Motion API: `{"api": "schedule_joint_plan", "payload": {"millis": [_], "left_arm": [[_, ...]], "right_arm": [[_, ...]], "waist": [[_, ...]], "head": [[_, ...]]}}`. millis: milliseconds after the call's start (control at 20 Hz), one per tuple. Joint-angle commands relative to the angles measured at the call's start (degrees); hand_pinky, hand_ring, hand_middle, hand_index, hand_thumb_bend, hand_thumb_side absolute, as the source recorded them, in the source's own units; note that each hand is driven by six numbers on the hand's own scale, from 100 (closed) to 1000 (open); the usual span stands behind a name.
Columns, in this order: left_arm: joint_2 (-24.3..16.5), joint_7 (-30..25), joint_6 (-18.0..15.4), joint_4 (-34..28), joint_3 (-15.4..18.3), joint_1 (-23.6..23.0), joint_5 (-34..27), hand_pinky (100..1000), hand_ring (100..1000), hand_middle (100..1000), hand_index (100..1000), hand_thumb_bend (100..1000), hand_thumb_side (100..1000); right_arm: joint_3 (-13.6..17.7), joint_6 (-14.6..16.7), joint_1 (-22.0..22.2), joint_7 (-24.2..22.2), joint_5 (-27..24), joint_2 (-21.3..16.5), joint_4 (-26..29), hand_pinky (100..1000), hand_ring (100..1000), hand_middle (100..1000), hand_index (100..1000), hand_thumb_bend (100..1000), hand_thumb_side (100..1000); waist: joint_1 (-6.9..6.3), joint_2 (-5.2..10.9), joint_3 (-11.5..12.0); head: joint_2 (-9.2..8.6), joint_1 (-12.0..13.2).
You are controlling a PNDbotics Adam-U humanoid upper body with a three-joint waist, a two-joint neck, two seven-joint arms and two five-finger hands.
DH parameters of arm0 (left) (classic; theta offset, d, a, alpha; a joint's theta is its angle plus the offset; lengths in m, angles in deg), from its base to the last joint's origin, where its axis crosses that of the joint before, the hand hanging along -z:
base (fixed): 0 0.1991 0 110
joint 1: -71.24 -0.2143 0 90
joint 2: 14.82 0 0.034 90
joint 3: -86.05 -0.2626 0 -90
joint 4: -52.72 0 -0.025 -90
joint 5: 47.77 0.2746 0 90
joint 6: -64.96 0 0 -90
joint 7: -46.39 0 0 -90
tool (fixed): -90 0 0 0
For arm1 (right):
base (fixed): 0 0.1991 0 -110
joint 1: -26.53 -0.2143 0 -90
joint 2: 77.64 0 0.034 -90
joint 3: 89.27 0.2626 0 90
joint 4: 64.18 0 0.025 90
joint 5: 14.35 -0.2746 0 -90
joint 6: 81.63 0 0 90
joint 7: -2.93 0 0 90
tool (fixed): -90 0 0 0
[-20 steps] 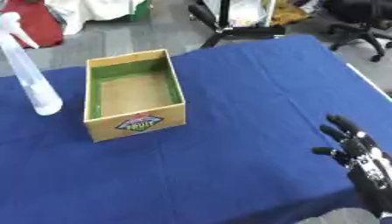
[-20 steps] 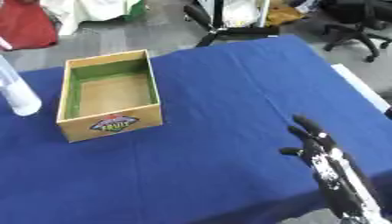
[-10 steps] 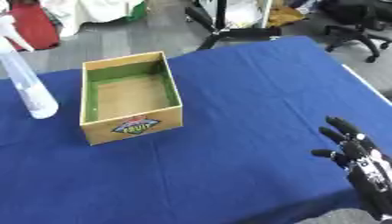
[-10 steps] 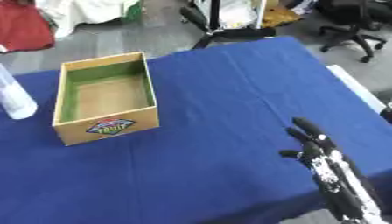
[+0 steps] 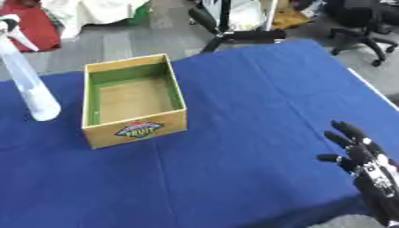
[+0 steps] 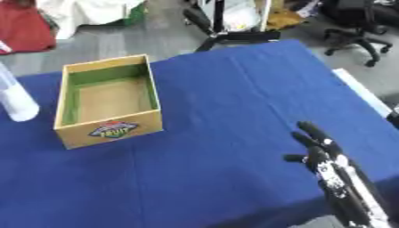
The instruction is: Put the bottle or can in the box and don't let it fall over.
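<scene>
spray bottle point(image 5: 28, 84) is being judged light, tall, tippy; best gripped mid-body; box point(image 5: 132, 99) is standing empty; right hand point(image 5: 361, 156) is being held open, fingers straight

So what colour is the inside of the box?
Green walls in the box, with a brown floor; the left eye view shows it best.

Box point(image 5: 134, 101) sits on table point(image 5: 257, 102), left of centre, open top up, nothing in it. Spray bottle point(image 5: 27, 75) stands upright just left of box, apart from it, near table's left edge. Right hand point(image 5: 360, 153) at lower right corner over table, fingers up, well apart from box & bottle.
</scene>
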State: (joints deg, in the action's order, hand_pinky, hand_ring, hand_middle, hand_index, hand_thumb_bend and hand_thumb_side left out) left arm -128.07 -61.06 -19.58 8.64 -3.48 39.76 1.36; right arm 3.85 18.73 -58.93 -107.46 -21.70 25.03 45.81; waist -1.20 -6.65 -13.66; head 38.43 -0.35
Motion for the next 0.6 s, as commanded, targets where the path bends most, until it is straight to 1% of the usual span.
{"api": "schedule_joint_plan", "payload": {"millis": [50,200,250,300,400,600], "left_arm": [[-0.84,1.58,-3.41,2.38,0.9,1.71,0.36,715,719,643,868,480,675],[-0.68,2.19,-6.81,2.98,0.8,1.67,-0.44,716,720,644,869,482,660],[-0.62,2.34,-7.95,2.89,0.78,1.7,-0.6,715,720,642,869,499,675],[-0.59,2.57,-9.07,2.79,0.82,1.72,-0.8,715,720,641,869,484,656],[-0.54,3.34,-11.14,2.41,0.83,1.87,-0.99,718,723,643,868,488,660],[-0.31,5.14,-13.75,0.75,0.35,2.22,-0.75,724,729,649,869,487,665]], "right_arm": [[0.04,0.2,-0.29,-0.05,-0.34,-0.52,0.53,740,1000,1000,978,100,713],[0.02,0.2,-0.32,-0.07,-0.35,-0.46,0.55,739,1000,1000,978,100,714],[0.02,0.2,-0.31,-0.06,-0.35,-0.44,0.56,739,1000,1000,979,100,713],[0.03,0.2,-0.31,-0.05,-0.35,-0.43,0.56,739,1000,1000,979,100,714],[0.0,0.2,-0.3,-0.06,-0.36,-0.42,0.56,739,1000,1000,978,100,714],[-0.04,0.17,-0.31,-0.08,-0.38,-0.4,0.54,739,1000,1000,978,100,715]], "waist": [[0.15,0.32,-0.02],[0.22,0.15,-0.03],[0.24,0.11,-0.04],[0.26,0.09,-0.04],[0.31,0.06,-0.07],[0.31,0.05,-0.09]], "head": [[-0.95,-0.08],[-0.99,-0.16],[-1.01,-0.13],[-1.04,-0.12],[-1.13,-0.14],[-1.1,0.01]]}}
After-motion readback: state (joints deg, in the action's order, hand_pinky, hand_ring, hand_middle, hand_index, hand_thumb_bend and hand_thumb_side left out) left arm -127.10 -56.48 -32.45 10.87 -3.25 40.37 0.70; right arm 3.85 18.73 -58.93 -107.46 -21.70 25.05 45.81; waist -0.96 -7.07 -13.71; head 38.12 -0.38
